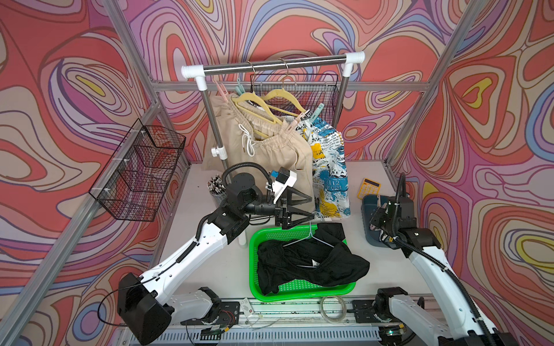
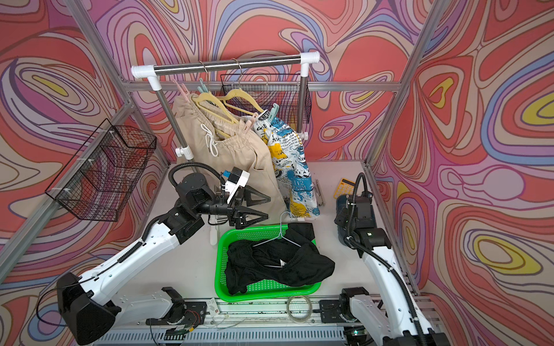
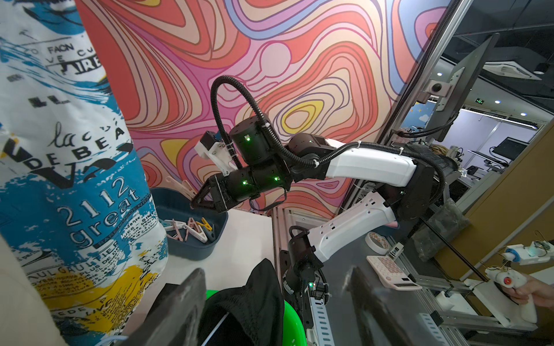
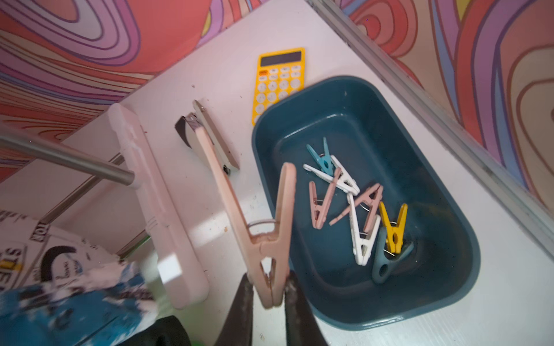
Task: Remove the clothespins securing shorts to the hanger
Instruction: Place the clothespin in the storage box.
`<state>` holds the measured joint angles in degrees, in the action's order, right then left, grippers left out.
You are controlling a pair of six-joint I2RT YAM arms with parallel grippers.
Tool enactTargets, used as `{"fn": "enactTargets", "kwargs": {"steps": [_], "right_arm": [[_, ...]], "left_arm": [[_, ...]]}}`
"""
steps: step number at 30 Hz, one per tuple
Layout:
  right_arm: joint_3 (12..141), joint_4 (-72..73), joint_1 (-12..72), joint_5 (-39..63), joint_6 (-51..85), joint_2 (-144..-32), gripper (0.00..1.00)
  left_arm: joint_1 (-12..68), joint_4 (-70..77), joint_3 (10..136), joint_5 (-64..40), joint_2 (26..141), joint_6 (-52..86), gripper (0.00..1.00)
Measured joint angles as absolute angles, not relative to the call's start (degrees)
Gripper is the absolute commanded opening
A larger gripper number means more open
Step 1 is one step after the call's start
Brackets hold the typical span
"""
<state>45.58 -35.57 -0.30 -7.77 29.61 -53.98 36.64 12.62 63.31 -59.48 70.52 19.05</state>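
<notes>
R claw (image 4: pixel 269 280) pinches a pale pink clothespin (image 4: pixel 263 242) by its closed end, right at the rim of the dark blue bin (image 4: pixel 359 119) on the stapler (image 4: pixel 224 152) side. Pin's long axis runs away from the claw; one leg crosses the rim, the other hangs outside over the table (image 4: pixel 209 75). Prob. needs a small shift toward bin's middle, where the loose pins (image 4: pixel 359 215) lie, before letting go. L claw (image 1: pixel 311 206) is spread wide, empty, well apart from bin over the green basket (image 1: pixel 254 236) w/ black shorts (image 1: pixel 314 263). Clothespins (image 1: pixel 292 125) left on the hangers (image 1: pixel 254 99) sit farther from bin; L arm is nearer them.
</notes>
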Motion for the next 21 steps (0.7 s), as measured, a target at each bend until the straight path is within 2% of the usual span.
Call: {"fn": "enactTargets", "kwargs": {"steps": [8,21], "right_arm": [[40.01,-29.89,-11.29,2.76,31.94,-60.05,0.0],[38.26,-23.83,-16.4,8.62,32.77,-70.74,0.01]], "left_arm": [[36.64,12.6,61.49,-59.29,70.26,19.05,0.78],[36.64,12.58,61.47,-59.29,69.38,18.83,0.78]]}}
